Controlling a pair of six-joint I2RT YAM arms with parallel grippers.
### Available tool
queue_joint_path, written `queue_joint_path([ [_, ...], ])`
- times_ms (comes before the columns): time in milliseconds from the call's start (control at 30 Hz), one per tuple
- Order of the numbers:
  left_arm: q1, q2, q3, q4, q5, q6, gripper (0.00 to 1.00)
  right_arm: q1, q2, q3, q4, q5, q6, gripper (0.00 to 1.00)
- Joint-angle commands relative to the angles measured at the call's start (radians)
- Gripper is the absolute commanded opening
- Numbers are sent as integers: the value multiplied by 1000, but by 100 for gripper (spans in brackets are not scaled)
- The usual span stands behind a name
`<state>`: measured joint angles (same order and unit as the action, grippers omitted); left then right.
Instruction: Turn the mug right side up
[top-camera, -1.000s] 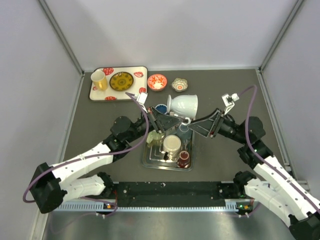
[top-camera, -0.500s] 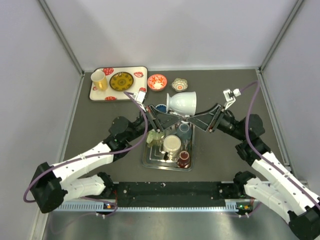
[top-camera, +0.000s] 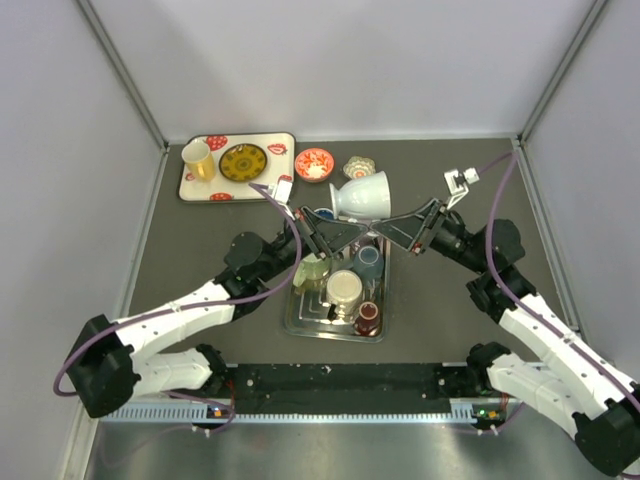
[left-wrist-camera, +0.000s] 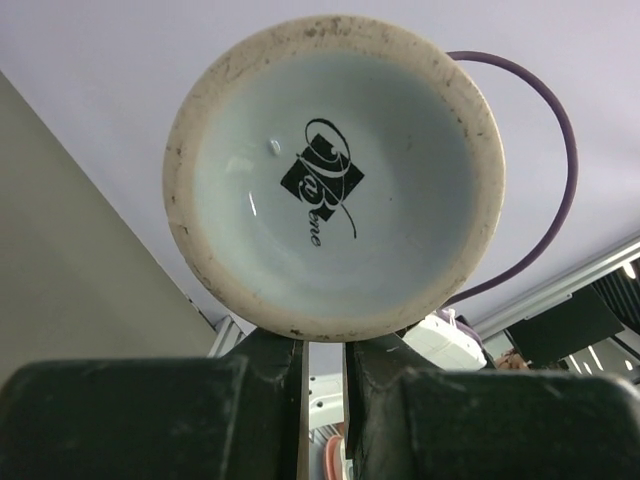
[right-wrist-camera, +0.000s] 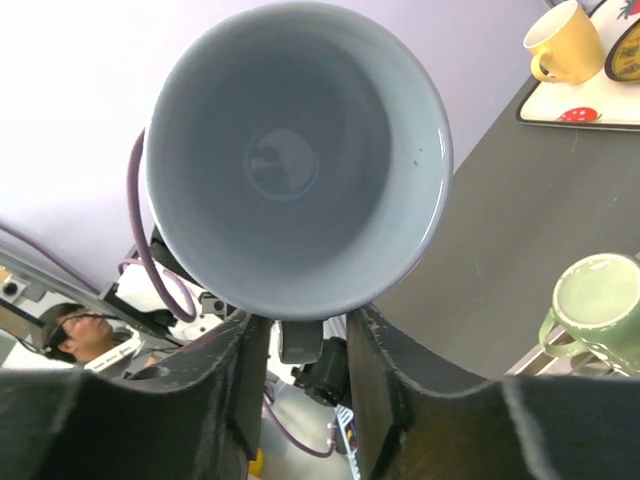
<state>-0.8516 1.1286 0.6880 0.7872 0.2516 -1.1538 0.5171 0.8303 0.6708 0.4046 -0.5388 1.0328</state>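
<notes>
The left hand is pinching with its fingers almost together, clamping on the underside of the white ceramic mug at its handle. The left wrist camera is looking straight at the mug's stamped base. The right hand is reaching in from 3 o'clock with its fingers apart. They are straddling the handle just under the rim, with a thin gap on each side, and the right wrist camera is looking into the mug's open mouth.

From above, the mug is hanging in the air on its side between the two hands, its foot pointing to 9 o'clock and its mouth to 3 o'clock. Toward 6 o'clock of it, a rectangular steel tray is lying on the dark grey tabletop. It is carrying a pale green mug, a cream cup, a blue cup and a dark red cup. Toward 10 o'clock, a white patterned tray is holding a yellow mug and a dark yellow-rimmed plate. A small red bowl is sitting just beside that tray at its 3 o'clock.
</notes>
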Motion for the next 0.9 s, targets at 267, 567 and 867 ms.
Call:
queue_joint_path([
  [267, -52, 13, -1, 98, 146, -7, 0, 21, 23, 70, 46, 22, -17, 0],
  [567, -32, -53, -50, 63, 46, 29, 45, 21, -33, 108, -115, 31, -131, 0],
  [867, 35, -151, -61, -40, 49, 48, 51, 20, -88, 165, -322, 132, -212, 0],
])
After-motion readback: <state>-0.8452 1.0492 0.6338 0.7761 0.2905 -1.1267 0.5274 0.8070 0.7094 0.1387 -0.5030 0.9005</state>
